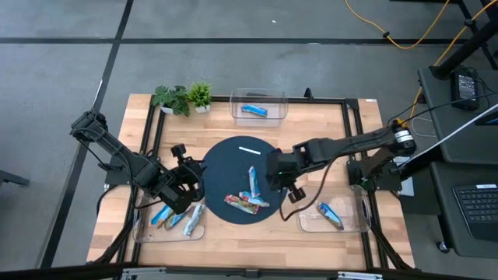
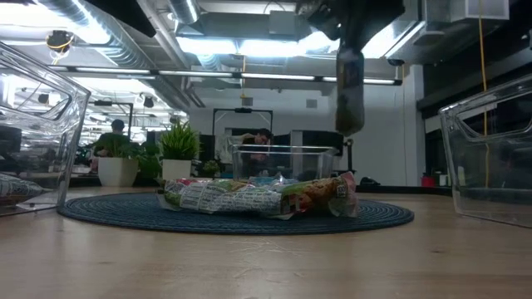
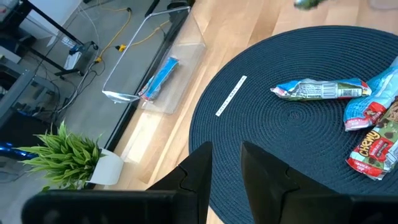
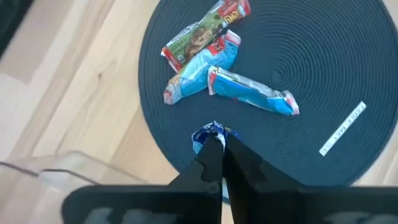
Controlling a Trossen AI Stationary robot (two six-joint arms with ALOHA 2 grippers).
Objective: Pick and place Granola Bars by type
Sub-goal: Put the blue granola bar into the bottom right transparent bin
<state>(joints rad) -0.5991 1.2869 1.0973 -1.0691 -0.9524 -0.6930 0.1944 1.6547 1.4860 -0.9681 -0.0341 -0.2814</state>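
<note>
On the dark round mat point(image 1: 233, 167) lie three granola bars: a red-and-green one point(image 4: 205, 28), a light blue one point(image 4: 199, 71) and a silver-blue one point(image 4: 252, 92), the blue one partly under its neighbours. My right gripper point(image 4: 217, 146) hangs over the mat's right part point(image 1: 274, 177), shut on a blue bar point(image 2: 350, 91). My left gripper point(image 3: 225, 158) waits nearly shut over the mat's left edge point(image 1: 193, 180), with nothing between its fingers. My right gripper pinches one crimped end of the blue bar's wrapper point(image 4: 210, 135) between its two fingers. The fingers come from above, pointing steeply down. The bar hangs upright below them, lifted clear of the mat.
A thin white strip point(image 1: 249, 150) lies on the mat's far part. Clear bins stand at the far edge point(image 1: 259, 97) with one blue bar, near left point(image 1: 140, 232) with several bars, and near right point(image 1: 354, 222) with one bar. Two potted plants point(image 1: 183, 97) stand far left.
</note>
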